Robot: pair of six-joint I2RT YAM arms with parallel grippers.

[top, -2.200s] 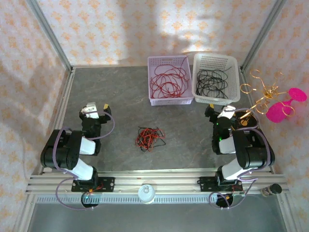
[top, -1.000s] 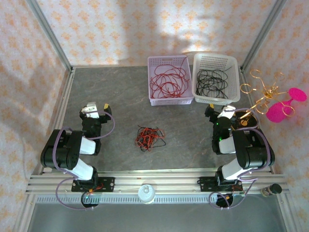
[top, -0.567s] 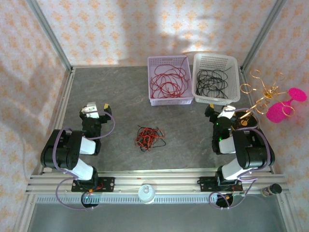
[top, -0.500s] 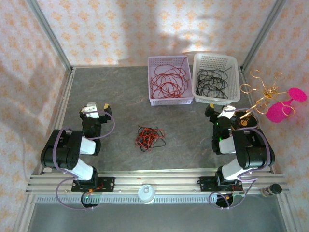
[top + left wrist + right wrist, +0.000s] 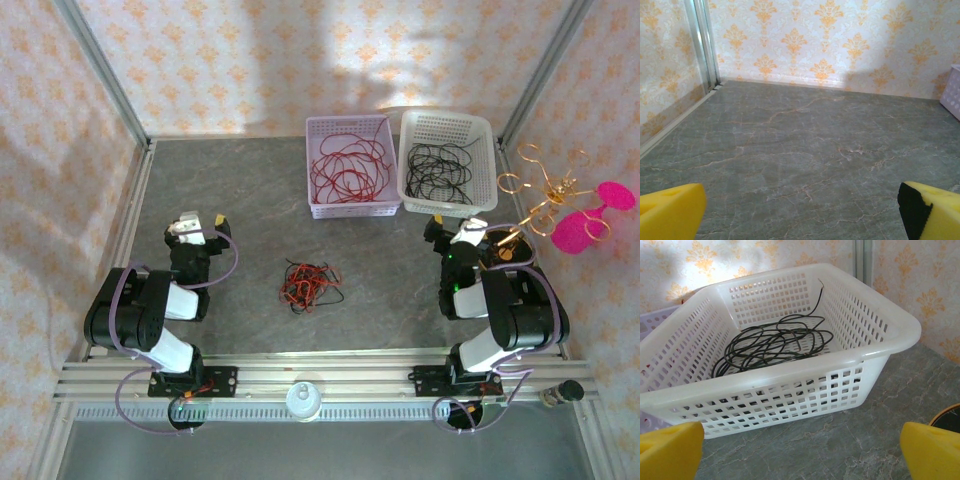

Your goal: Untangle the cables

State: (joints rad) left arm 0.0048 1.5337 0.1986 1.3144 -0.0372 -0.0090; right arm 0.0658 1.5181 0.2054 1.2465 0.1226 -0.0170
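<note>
Untangling the cables (image 5: 308,286) well likely needs the spread left pincer (image 5: 800,210) and spread right pincer (image 5: 800,452) pinching opposite loose strands, pulling apart gently.

Ahead of the right pincer (image 5: 801,452), the white latticed plastic basket (image 5: 790,366) looks smooth with a soft sheen. The coiled black wires (image 5: 765,347) inside it have a slick coating. That pincer's yellow finger pads (image 5: 670,450) look matt and spongy. Below the left pincer (image 5: 800,212), the grey veined stone-look tabletop (image 5: 805,150) is smooth and faintly glossy.
</note>
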